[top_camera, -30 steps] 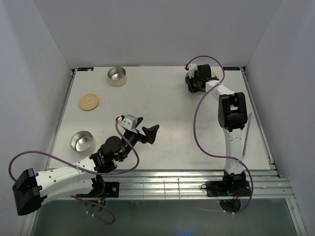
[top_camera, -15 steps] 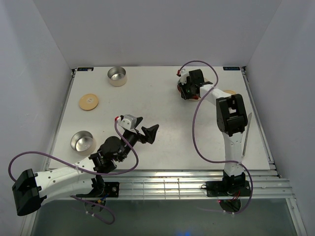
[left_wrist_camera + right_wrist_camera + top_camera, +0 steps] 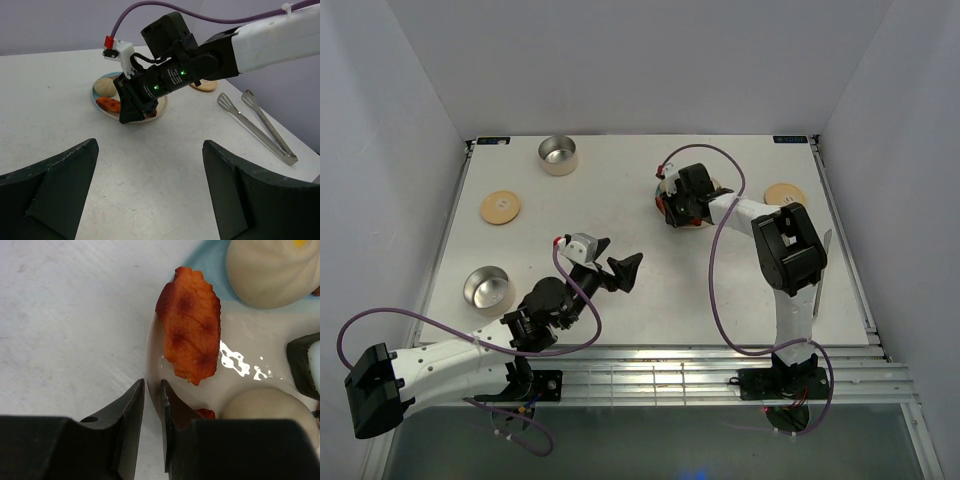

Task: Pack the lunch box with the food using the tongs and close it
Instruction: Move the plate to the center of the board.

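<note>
On the desk (image 3: 650, 300), the back tin (image 3: 557, 154) stands near the far left corner and the front tin (image 3: 487, 288) near the left edge, closer to the arms. The left lid (image 3: 500, 207) lies between them. The plate (image 3: 97, 96) sits behind the middle of the desk, with the food pieces (image 3: 191, 335) on it. The right pincer (image 3: 152, 390) straddles its rim, one finger outside and one inside. The right lid (image 3: 783, 194) lies right of the plate, and the tongs (image 3: 820, 262) lie along the right edge, in front of that lid. The left pincer (image 3: 621, 254) hangs before the plate, well apart from it.
</note>
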Motion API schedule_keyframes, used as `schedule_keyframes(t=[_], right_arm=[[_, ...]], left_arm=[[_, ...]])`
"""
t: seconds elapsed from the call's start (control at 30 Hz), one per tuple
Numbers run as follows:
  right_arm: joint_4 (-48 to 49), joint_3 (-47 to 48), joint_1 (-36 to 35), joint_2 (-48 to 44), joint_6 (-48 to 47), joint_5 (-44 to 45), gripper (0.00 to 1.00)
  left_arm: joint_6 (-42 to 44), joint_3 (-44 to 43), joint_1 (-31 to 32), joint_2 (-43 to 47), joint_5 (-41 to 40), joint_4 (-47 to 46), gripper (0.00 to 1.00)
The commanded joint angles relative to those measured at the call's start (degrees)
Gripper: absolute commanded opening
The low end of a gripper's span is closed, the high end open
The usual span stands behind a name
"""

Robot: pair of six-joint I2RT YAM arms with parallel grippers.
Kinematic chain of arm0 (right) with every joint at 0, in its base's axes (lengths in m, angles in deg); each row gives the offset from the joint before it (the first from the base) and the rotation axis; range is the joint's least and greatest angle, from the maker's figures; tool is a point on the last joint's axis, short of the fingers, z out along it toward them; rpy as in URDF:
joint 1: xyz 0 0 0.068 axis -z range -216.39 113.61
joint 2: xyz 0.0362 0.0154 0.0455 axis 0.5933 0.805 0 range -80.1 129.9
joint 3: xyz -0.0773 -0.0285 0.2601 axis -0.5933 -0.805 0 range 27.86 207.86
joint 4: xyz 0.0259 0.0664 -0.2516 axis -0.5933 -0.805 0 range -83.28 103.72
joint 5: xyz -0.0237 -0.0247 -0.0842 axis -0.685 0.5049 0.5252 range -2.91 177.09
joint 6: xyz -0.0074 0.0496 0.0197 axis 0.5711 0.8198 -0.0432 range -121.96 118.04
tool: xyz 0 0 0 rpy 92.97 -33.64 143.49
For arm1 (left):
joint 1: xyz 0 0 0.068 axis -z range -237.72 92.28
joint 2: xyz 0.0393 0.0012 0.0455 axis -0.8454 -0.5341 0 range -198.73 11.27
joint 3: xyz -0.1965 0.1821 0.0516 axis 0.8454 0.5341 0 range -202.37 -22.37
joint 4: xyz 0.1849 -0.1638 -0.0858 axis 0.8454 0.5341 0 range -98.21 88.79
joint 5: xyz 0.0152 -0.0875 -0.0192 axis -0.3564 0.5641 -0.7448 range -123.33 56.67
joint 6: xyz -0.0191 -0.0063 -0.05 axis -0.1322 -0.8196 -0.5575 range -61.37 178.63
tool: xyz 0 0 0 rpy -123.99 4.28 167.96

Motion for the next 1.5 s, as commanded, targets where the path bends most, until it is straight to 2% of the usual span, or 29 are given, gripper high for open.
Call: schedule_keyframes(t=[0.0,0.23,0.43,0.5,0.6,0.63,0.73,0.83,0.93,0.97,1.07,1.17,1.2,1.27,1.3,1.47], right_arm=[[-0.3,-4.0,-4.3,-2.2,2.2,-0.9,0.25],[2.8,-6.4,-5.7,-5.1,5.0,-0.3,0.25],[1.6,-5.2,-6.2,-4.7,5.6,-0.6,0.27],[1.8,-5.4,-6.4,-6.1,6.0,0.3,0.32],[1.6,-4.2,-6.5,-8.8,6.5,2.6,0.49],[1.1,-3.4,-6.5,-9.4,6.6,3.3,0.57],[-1.4,0.1,-6.5,-12.1,6.6,6.9,0.71],[-1.8,1.0,-6.4,-15.1,6.7,8.6,0.76],[-4.2,0.6,-6.4,-17.8,7.9,13.9,0.77],[-5.3,0.0,-6.2,-18.7,10.5,18.3,0.78],[-7.3,-6.3,-3.5,-23.5,14.4,24.9,0.79],[-9.3,-15.3,3.6,-30.1,17.2,25.3,0.83],[-9.7,-17.7,8.2,-34.5,18.7,25.2,0.84],[-9.3,-24.6,12.7,-39.6,18.7,25.2,0.96],[-9.3,-26.4,16.1,-44.3,18.3,26.4,0.98],[-11.9,-31.4,24.0,-53.3,17.5,28.7,0.90]], left_arm=[[-0.2,0.3,0.3,0.1,-0.9,-0.7,0.95],[0.1,0.3,0.3,-0.5,-1.2,-0.7,0.95],[0.2,0.3,0.3,-0.5,-1.6,-0.7,0.95],[0.2,0.3,0.3,-0.5,-1.6,-0.7,0.95],[0.1,0.3,0.3,-0.4,-1.5,-0.7,0.95],[0.1,0.3,0.3,-0.4,-1.5,-0.7,0.95],[0.0,0.3,0.3,-0.2,-1.6,-0.7,0.95],[-0.1,0.4,0.3,0.3,-1.5,-0.7,0.95],[-0.3,0.6,0.3,0.4,-1.4,-0.7,0.95],[-0.3,0.6,0.3,0.0,-1.6,-0.7,0.95],[-0.3,0.3,0.3,-1.3,-2.3,-0.7,0.95],[-0.1,0.2,0.3,-2.0,-2.9,-0.7,0.95],[-0.2,0.3,0.3,-2.3,-3.3,-0.8,0.95],[-0.1,0.2,0.3,-2.5,-3.9,-0.9,0.95],[-0.1,0.1,0.3,-2.6,-3.7,-0.9,0.95],[-1.0,1.0,0.3,-1.1,-2.8,-1.0,0.95]])
